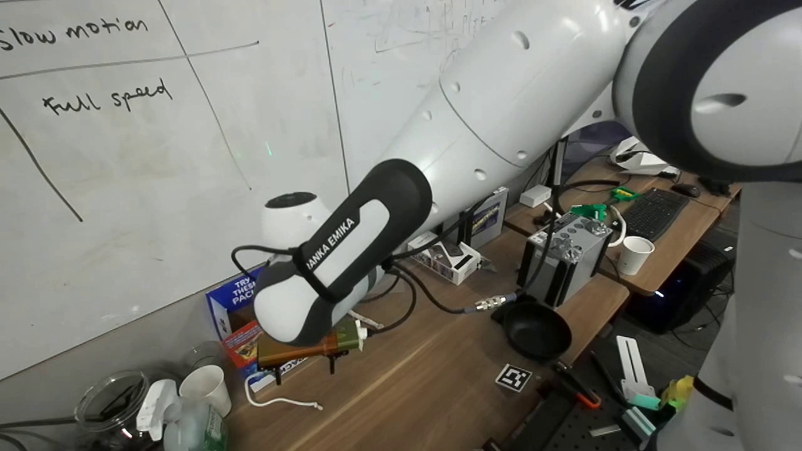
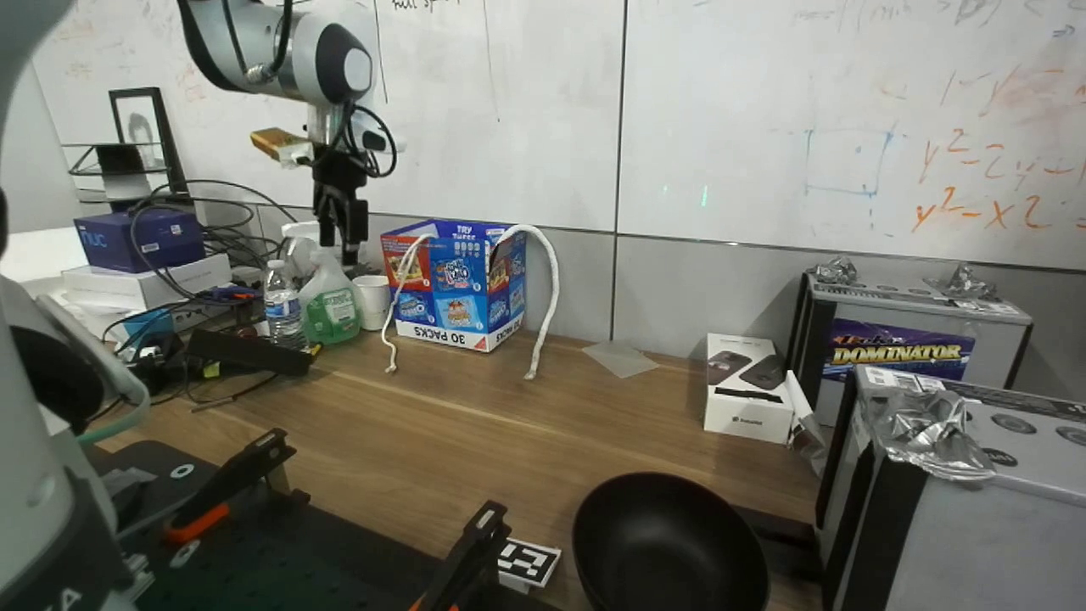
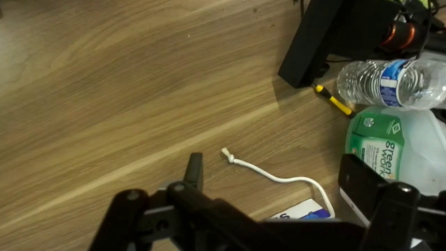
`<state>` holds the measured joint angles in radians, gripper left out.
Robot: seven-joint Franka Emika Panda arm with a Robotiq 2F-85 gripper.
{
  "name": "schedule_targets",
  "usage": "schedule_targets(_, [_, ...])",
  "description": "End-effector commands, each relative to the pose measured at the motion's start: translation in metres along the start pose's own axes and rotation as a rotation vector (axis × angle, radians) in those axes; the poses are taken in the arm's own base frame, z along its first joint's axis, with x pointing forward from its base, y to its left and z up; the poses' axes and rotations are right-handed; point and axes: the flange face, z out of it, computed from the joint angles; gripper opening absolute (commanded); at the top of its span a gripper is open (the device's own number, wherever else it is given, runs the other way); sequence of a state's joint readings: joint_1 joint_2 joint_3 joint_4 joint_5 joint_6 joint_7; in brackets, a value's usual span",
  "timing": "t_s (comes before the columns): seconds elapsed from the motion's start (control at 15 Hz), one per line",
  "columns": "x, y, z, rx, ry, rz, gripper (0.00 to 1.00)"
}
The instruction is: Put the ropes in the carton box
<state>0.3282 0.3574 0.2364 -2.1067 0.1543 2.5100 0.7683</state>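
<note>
One thin rope [image 2: 395, 294] drapes over the rim of the box [image 2: 458, 310] in an exterior view, a thick rope [image 2: 555, 276] arches out past another side, each with a tail down on the surface [image 2: 475, 416]; both half in, as I read it. Their upper lengths pass behind the rim; how much lies inside I can't see. My guess: the rim carries the weight, and the tails lie outside because neither rope is fully tucked in. Box upright, close by the wall [image 2: 679, 288], which should back it up if I nudge it. Claw [image 3: 271, 158] spread wide, nothing in it, pointing down near the box; from the wrist, the thin rope's knotted end shows in its gap, height over it hard to judge. I take the spread as room to come down around that tail. Spray bottle [image 3: 400, 143] and water bottle [image 3: 383, 83] stand just beyond, so I'd keep any sideways swing small. Next, I'd say: drop, close on the tail, lift over the rim, let go above the opening. Worry: dragging away from the box could draw the inside length out, and a box that looks like thin card may slide or tip with it.
</note>
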Motion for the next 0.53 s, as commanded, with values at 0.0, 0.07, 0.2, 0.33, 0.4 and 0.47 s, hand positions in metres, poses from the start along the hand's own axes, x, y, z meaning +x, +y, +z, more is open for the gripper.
schedule_targets(0.0, [-0.004, 0.001, 0.029, 0.092, 0.049, -0.118, 1.00])
schedule_targets(0.07, [-0.001, -0.001, 0.039, 0.109, 0.070, -0.135, 1.00])
schedule_targets(0.2, [0.006, -0.009, 0.052, 0.153, 0.087, -0.158, 1.00])
schedule_targets(0.33, [0.012, -0.016, 0.062, 0.189, 0.106, -0.174, 1.00])
schedule_targets(0.4, [0.014, -0.018, 0.068, 0.199, 0.118, -0.184, 1.00])
schedule_targets(0.47, [0.018, -0.022, 0.071, 0.203, 0.146, -0.198, 1.00])
